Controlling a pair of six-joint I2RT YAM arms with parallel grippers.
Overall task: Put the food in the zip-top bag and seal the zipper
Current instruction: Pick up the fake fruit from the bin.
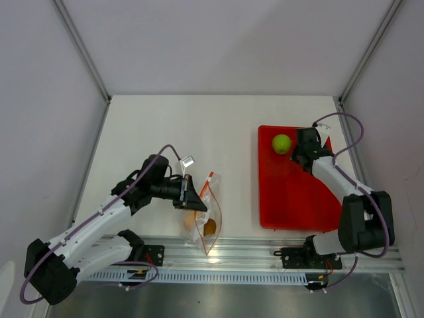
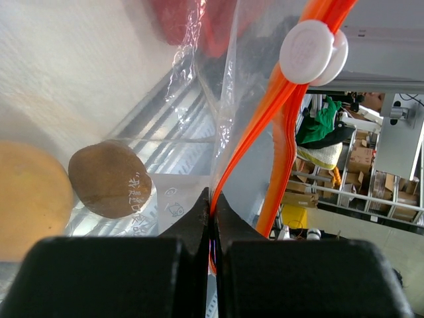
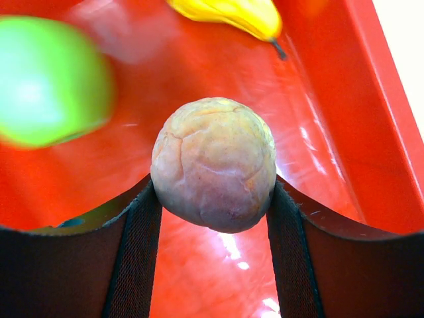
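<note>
My left gripper [image 1: 197, 202] is shut on the zip-top bag [image 1: 211, 209] at its orange-red zipper [image 2: 278, 99], near the front table edge. In the left wrist view the jaws [image 2: 213, 202] pinch the strip, and a white slider [image 2: 308, 43] sits further along it. Inside the bag lie a brownish piece [image 2: 109, 179] and an orange piece [image 2: 30, 205]. My right gripper [image 1: 298, 151] is over the red tray [image 1: 291, 199], shut on a pale pink-brown fruit [image 3: 213, 162], with its fingertips [image 3: 213, 192] pressing both sides. A lime-green apple [image 1: 281, 143] [image 3: 50, 79] and a yellow pear [image 3: 232, 13] lie in the tray.
The tray's raised right wall [image 3: 387, 99] runs close to my right gripper. A metal rail [image 1: 265, 255] borders the table's front edge just below the bag. White walls enclose the table on three sides.
</note>
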